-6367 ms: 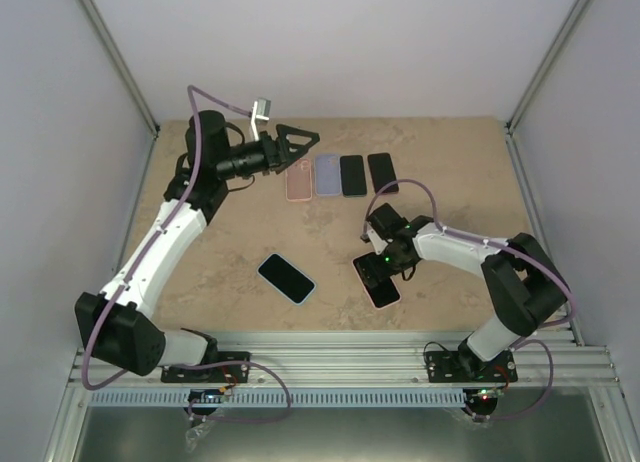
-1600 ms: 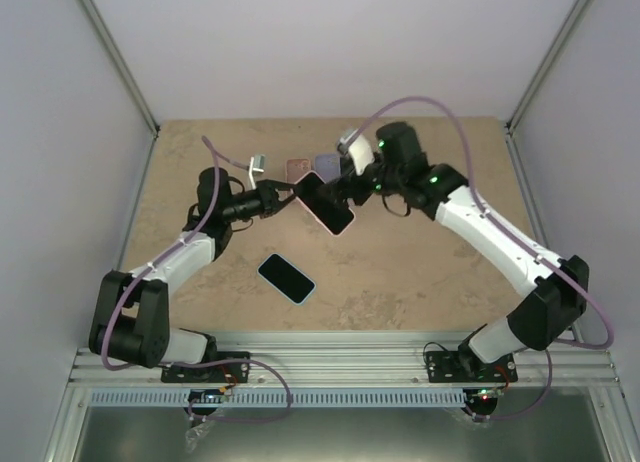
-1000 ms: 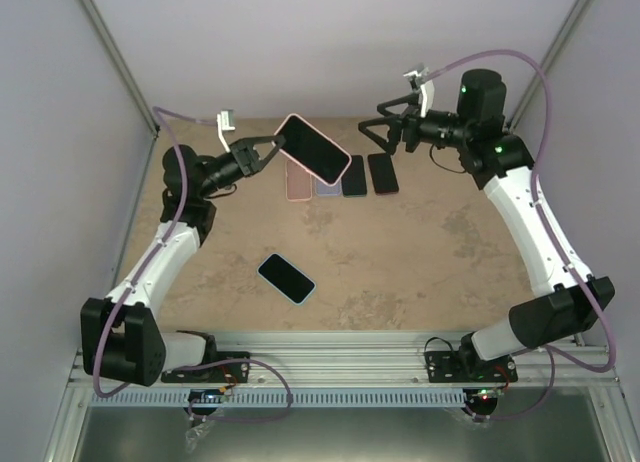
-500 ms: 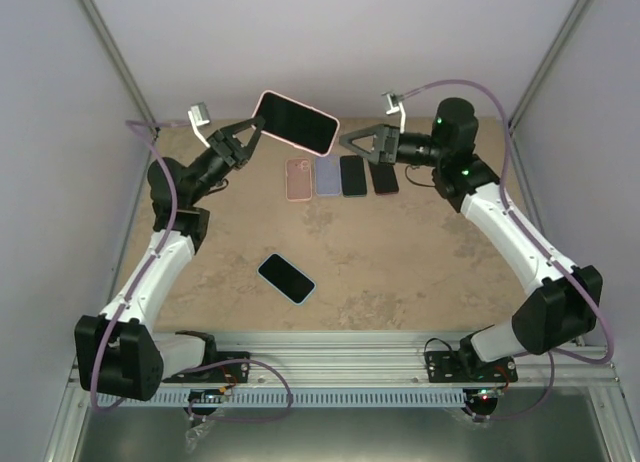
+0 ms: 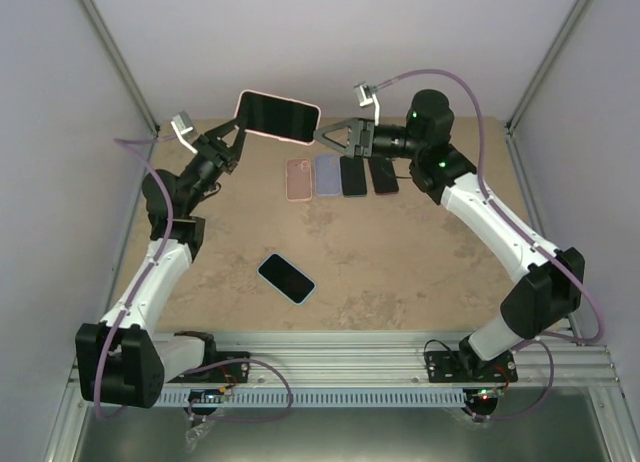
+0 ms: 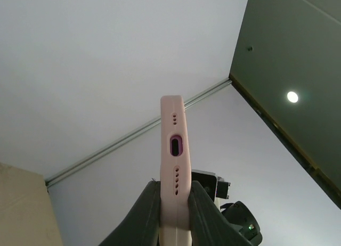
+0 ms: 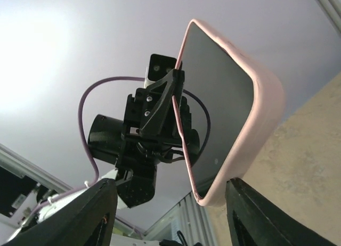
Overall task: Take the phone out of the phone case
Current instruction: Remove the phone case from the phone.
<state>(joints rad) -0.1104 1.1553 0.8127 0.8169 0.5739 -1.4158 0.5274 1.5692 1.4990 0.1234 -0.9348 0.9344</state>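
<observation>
The phone in its pink case [image 5: 278, 115] is held high over the back of the table, dark screen toward the top camera. My left gripper [image 5: 233, 134] is shut on its left end. In the left wrist view the case's edge with the port [image 6: 174, 150] stands up between the two fingers of that gripper [image 6: 174, 186]. My right gripper [image 5: 322, 134] is at the phone's right end, jaws open. In the right wrist view the phone's dark screen [image 7: 218, 102] and pink rim [image 7: 266, 113] fill the upper right. Its lower corner reaches between the fingers of the right gripper [image 7: 168, 195], close to the right one.
On the table lies a phone in a light-blue case [image 5: 287, 278] near the middle. A row sits at the back: a pink case [image 5: 298, 179], a lavender case [image 5: 327, 175] and two black phones [image 5: 352, 175] [image 5: 383, 174]. Grey walls enclose three sides.
The left arm has carried the phone up and left and levelled it. The right gripper has swung left to the phone's right end, and its jaws have narrowed.
</observation>
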